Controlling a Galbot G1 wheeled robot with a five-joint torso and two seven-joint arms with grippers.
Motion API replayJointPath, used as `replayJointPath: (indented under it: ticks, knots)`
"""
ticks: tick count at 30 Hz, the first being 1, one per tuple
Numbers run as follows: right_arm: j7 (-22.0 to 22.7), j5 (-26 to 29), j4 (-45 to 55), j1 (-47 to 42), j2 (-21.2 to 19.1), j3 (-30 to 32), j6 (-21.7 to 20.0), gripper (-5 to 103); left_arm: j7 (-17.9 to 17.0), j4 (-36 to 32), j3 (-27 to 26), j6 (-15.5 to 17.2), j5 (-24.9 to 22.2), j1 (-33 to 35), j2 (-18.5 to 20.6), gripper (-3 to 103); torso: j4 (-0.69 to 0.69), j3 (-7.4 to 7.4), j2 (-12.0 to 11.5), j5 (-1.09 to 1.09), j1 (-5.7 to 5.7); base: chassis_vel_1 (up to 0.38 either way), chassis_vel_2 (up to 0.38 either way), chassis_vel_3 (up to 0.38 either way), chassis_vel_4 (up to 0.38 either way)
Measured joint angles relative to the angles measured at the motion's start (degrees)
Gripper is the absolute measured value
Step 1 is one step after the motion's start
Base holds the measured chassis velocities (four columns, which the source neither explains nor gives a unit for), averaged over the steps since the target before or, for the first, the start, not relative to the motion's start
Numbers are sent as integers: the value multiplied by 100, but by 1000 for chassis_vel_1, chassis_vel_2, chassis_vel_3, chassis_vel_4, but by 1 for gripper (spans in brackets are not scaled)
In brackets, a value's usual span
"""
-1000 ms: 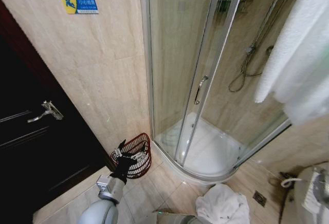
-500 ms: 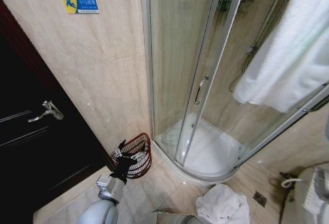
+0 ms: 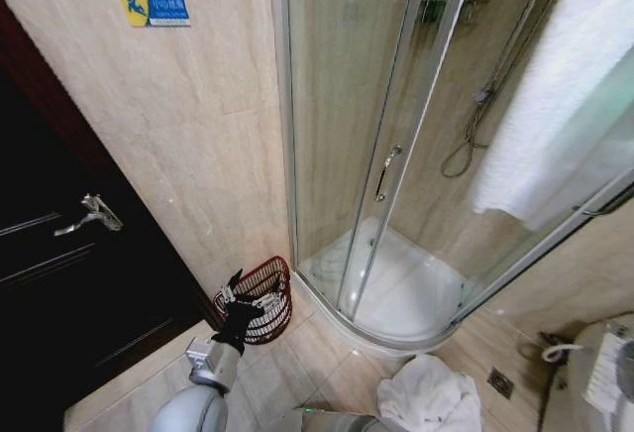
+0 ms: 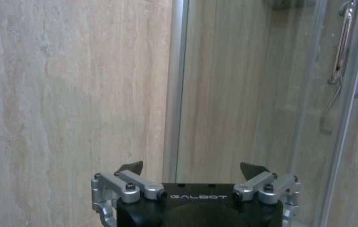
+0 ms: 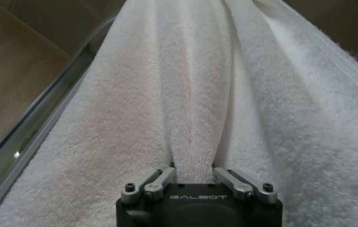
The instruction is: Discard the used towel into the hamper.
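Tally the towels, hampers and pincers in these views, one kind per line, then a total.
Towels: 2, hanging white towel and crumpled white towel on the floor
Hampers: 1, hamper
Pincers: 2, left pincer open, right pincer shut on the hanging towel
Total: 5

Shiny beige stone wall (image 3: pixel 188 125) fills the upper left. A dark wooden door (image 3: pixel 59 283) stands at the left edge. A curved glass shower stall (image 3: pixel 396 155) fills the middle, above pale floor tiles (image 3: pixel 287 373).
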Motion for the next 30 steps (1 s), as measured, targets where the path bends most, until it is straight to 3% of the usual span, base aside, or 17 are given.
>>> replayJointPath:
  ticks: [4,16,23,30]
  knots:
    - [-18,25,29,-66,-29,25,51,10,0,0,0,0,0,0,0,100,1,0,0,-1,0,0,0,0,0]
    - [-163,120,187,-407,-118,305,243,10,0,0,0,0,0,0,0,100,1,0,0,-1,0,0,0,0,0]
    - [-253,92,868,-1671,-99,944,814,10,0,0,0,0,0,0,0,100,-1,-2,2,-7,-1,0,0,0,0]
    - [-135,-28,1399,-2341,134,1218,943,10,0,0,0,0,0,0,0,100,0,-4,4,-12,-1,0,0,0,0]
